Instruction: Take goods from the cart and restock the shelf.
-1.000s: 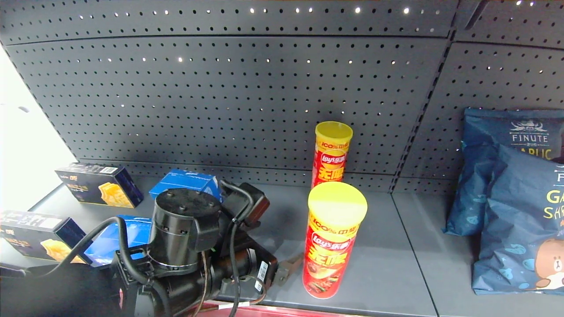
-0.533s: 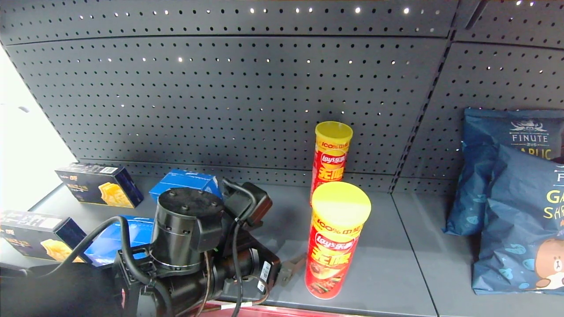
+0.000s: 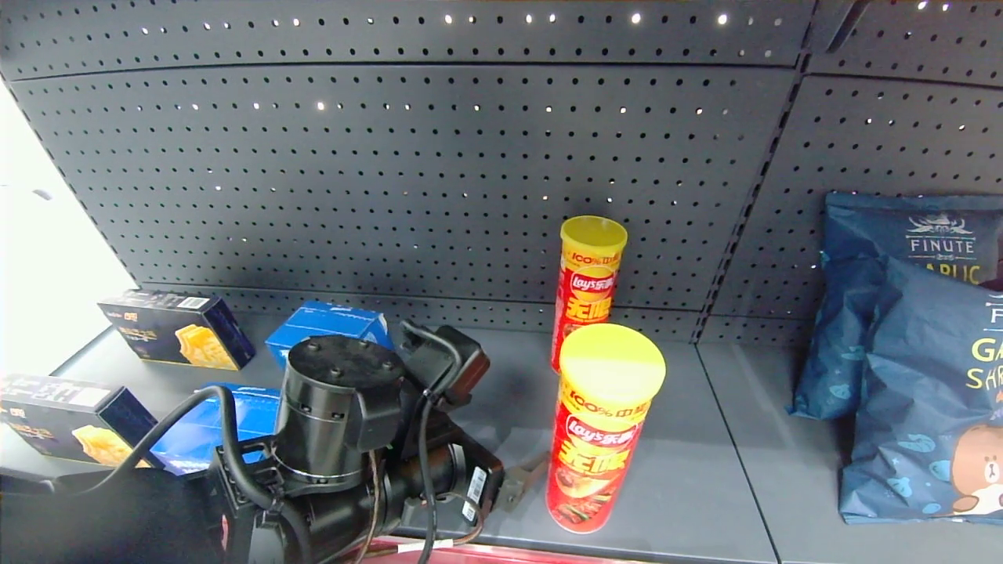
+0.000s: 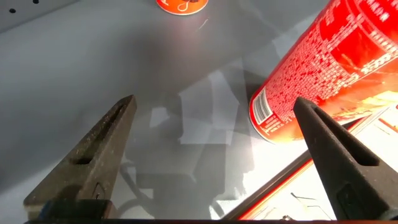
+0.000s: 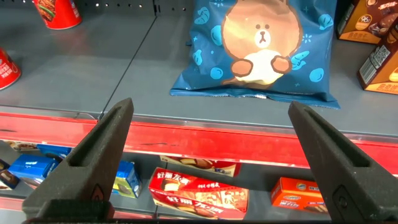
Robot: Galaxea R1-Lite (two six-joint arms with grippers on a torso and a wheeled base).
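Change: front chips can (image 3: 599,439) and my left arm have both shifted a little to the right along the shelf (image 3: 705,478) since a second ago; the rear chips can (image 3: 592,270) has not moved.
Left gripper (image 4: 214,99): low over the shelf board, fingers well apart and holding nothing. The front chips can is just beside one finger, and I cannot tell if they touch.
Front chips can: stands on its base near the shelf's front edge, lid up, directly before the rear chips can.
Reason, as I judge: the can is lined up behind-and-front with its twin, so the row shows one face. The open fingers fit a release or a small side nudge.
Neighbours: blue boxes (image 3: 329,325) on the left and blue snack bags (image 3: 925,352) on the right leave this lane for cans.
Right gripper (image 5: 211,106): fingers wide apart and empty, before the red edge strip (image 5: 249,140), near a bear-printed snack bag (image 5: 261,43). I think it only waits.
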